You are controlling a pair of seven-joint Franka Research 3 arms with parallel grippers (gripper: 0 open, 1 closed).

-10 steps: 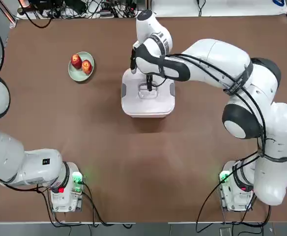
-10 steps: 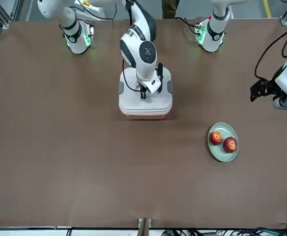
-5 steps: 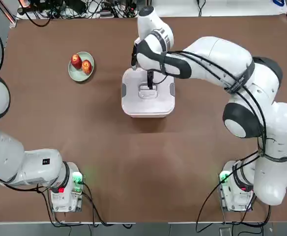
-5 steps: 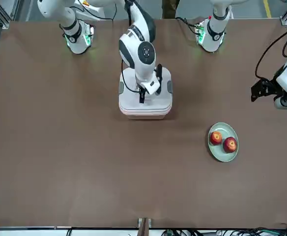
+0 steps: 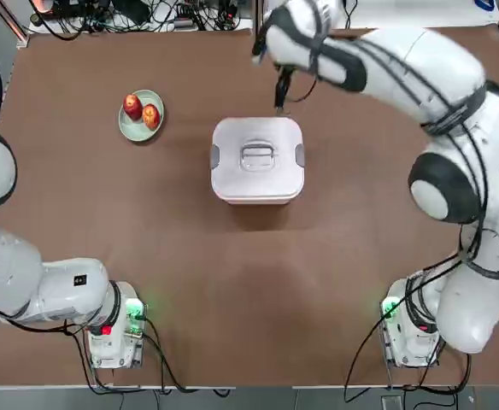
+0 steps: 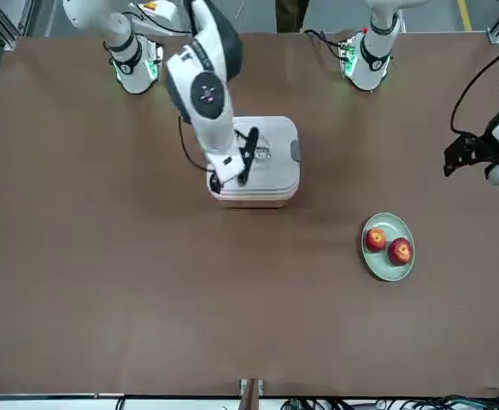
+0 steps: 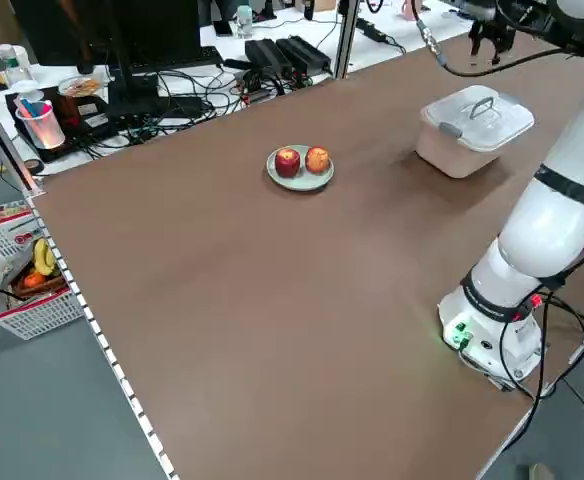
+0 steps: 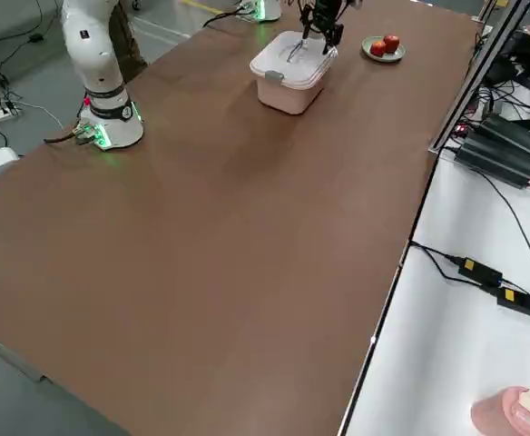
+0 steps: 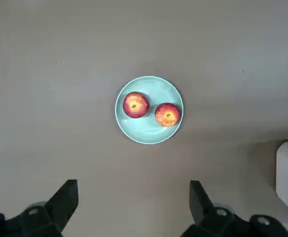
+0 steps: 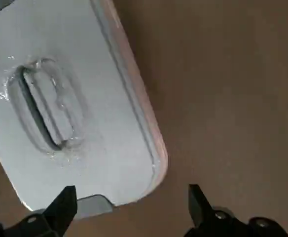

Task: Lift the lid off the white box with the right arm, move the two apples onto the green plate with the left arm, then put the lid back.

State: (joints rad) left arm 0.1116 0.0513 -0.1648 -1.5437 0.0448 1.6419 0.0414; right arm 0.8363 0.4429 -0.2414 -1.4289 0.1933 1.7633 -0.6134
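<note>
Top view shows the lid [image 5: 257, 160] seated on the white box [image 5: 257, 195] at mid-table, the right gripper [image 5: 279, 92] above its far edge, fingers apart and empty. It looks light, stiff, slick plastic; the central handle [image 5: 257, 156] seems the sure hold. Left gripper [image 9: 133, 207] hangs spread off to the side of both apples [image 9: 151, 109] on the green plate [image 9: 149, 136]

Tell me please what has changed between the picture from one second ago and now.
The right pincer has left the lid's handle and risen away toward the table's far edge, open and empty. The lid stays on the white box. The two apples still lie on the green plate, and the left pincer still hangs open at the table's side.
</note>
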